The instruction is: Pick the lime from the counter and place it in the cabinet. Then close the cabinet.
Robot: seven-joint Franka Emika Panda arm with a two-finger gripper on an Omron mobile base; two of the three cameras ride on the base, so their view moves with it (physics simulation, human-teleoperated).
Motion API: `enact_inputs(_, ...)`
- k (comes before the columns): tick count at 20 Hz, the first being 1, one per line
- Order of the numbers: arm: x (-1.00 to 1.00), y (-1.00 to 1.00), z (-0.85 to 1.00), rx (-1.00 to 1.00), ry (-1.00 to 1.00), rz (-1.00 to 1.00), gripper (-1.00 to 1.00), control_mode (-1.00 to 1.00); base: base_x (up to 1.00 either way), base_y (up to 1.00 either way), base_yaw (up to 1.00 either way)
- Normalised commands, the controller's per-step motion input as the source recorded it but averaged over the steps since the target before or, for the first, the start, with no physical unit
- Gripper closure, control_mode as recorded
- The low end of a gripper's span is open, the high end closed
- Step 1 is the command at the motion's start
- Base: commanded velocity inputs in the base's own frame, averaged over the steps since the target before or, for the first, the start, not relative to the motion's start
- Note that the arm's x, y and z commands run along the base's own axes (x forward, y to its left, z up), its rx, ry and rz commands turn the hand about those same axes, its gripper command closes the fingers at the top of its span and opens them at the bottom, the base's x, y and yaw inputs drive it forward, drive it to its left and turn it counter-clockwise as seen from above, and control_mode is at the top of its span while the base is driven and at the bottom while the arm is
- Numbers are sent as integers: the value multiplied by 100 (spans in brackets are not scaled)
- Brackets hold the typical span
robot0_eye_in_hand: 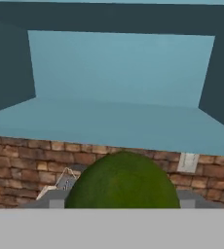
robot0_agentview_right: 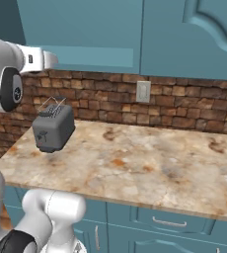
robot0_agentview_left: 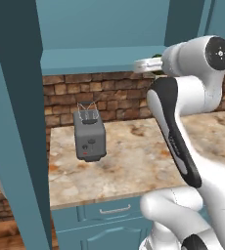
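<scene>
Claw (robot0_eye_in_hand: 121, 205) is clamped on the lime (robot0_eye_in_hand: 122, 181), level with the open cabinet (robot0_eye_in_hand: 119, 124); its shelf lies straight ahead, just above the brick.

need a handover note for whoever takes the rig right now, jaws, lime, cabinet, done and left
Gripper: jaws shut on the lime, raised in front of the open cabinet, just short of its shelf edge.
Counter: carries the grey toaster.
Cabinet door stands open at the left.
Done: lime picked off the counter and lifted to shelf height.
Left: move in over the shelf, release the lime, withdraw, close the door.
</scene>
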Motion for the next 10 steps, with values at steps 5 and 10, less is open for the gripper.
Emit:
enact_inputs(5,95,-1,-13,2,0,-4,100,-100,0,0,0)
enact_inputs(10,80,-5,-11,0,0,-2,100,-100,0,0,0)
